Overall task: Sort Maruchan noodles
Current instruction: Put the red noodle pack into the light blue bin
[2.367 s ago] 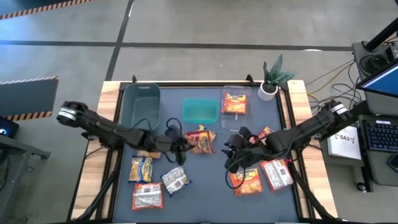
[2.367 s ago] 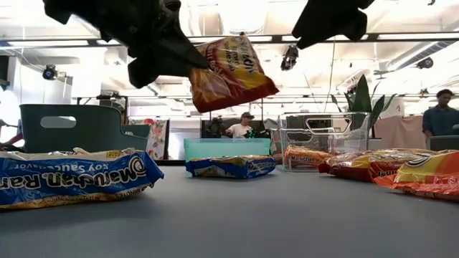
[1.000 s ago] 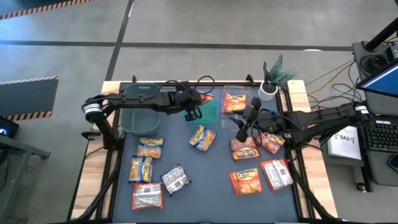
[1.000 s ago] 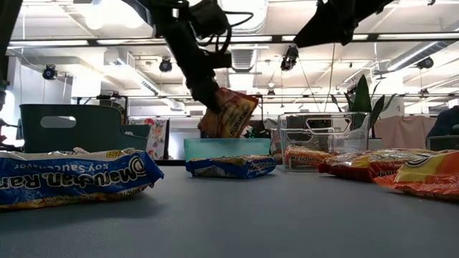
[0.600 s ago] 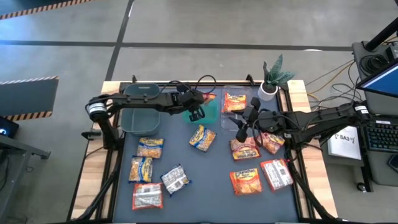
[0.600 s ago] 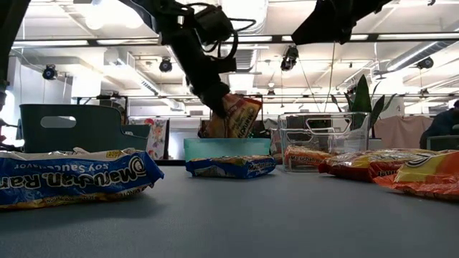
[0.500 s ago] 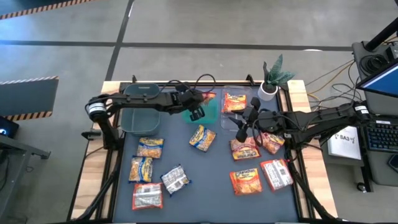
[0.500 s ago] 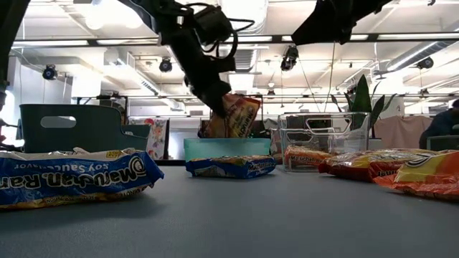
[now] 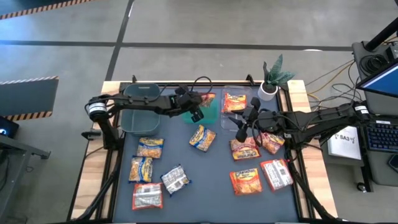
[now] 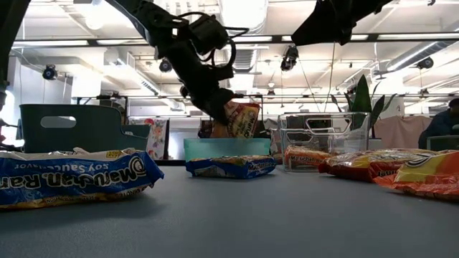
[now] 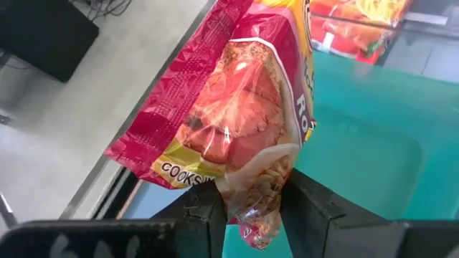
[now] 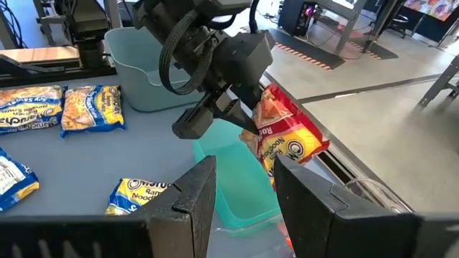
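Observation:
My left gripper (image 9: 198,109) is shut on an orange-red Maruchan noodle packet (image 9: 207,98), held above the teal bin (image 9: 200,118) at the far middle of the table. In the low view the packet (image 10: 242,119) stands almost upright just over the bin's rim (image 10: 215,143). My right gripper (image 9: 240,129) hovers open in front of the clear bin (image 9: 245,112), nothing between its fingers (image 12: 183,204). An orange packet (image 9: 234,102) lies in the clear bin. Several more packets lie flat on the mat. My left gripper pinches one end of the orange-red packet (image 11: 252,209) between its two fingers (image 11: 206,209). The fingers come slanting down from the table's left side. The rest of the packet sticks out beyond the fingertips, lifted clear of the table over the teal bin.
A grey-blue bin (image 9: 140,107) stands at the far left. A potted plant (image 9: 272,79) stands at the far right corner. Yellow-and-blue packets (image 9: 202,137) (image 9: 150,147), red-and-white ones (image 9: 147,196) (image 9: 277,174) and orange ones (image 9: 246,181) are spread over the mat.
My left gripper has sunk toward the teal bin and rolled about its own line, still shut on the packet. The packet has come down with it and turned from a slant to nearly upright over the bin.

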You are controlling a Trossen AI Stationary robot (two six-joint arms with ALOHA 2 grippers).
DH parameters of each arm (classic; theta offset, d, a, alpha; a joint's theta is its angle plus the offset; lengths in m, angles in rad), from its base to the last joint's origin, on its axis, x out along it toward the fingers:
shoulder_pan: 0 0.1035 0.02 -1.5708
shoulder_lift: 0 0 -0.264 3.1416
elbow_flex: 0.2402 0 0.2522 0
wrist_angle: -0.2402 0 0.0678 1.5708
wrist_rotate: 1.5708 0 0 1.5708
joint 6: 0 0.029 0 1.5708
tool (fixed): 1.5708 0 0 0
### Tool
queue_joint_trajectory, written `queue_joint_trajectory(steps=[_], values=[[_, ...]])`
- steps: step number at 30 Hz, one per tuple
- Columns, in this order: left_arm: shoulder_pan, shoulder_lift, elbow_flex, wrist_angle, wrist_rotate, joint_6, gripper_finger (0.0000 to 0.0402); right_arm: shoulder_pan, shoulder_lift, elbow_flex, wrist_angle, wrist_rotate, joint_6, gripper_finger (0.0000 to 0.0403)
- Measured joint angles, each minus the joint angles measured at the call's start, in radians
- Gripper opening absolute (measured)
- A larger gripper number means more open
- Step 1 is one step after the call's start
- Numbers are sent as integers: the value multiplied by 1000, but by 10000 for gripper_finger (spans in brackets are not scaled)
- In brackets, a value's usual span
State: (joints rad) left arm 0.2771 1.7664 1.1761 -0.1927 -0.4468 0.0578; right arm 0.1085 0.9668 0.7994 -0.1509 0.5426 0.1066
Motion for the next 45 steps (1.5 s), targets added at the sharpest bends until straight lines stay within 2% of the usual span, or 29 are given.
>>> queue_joint_trajectory(steps=[10,21,27,30,34,36,40,45], values=[[10,0,-22,40,19,-31,129,0,0,0,0,0,-2,132],[13,0,-17,17,19,-40,137,0,0,0,0,0,-3,132],[14,-39,-13,-15,33,50,137,0,0,0,-2,0,-3,132],[29,-80,-12,-28,174,159,137,0,0,-1,-7,0,-3,132],[93,-136,-11,-74,558,297,137,0,0,-1,-9,0,-3,132],[133,-146,-11,-86,678,321,137,0,0,-1,-9,0,-3,132],[192,-141,-12,-88,666,241,137,0,0,-1,-9,0,-3,132],[192,-99,-35,-7,663,215,134,0,0,-1,-8,0,-12,132]])
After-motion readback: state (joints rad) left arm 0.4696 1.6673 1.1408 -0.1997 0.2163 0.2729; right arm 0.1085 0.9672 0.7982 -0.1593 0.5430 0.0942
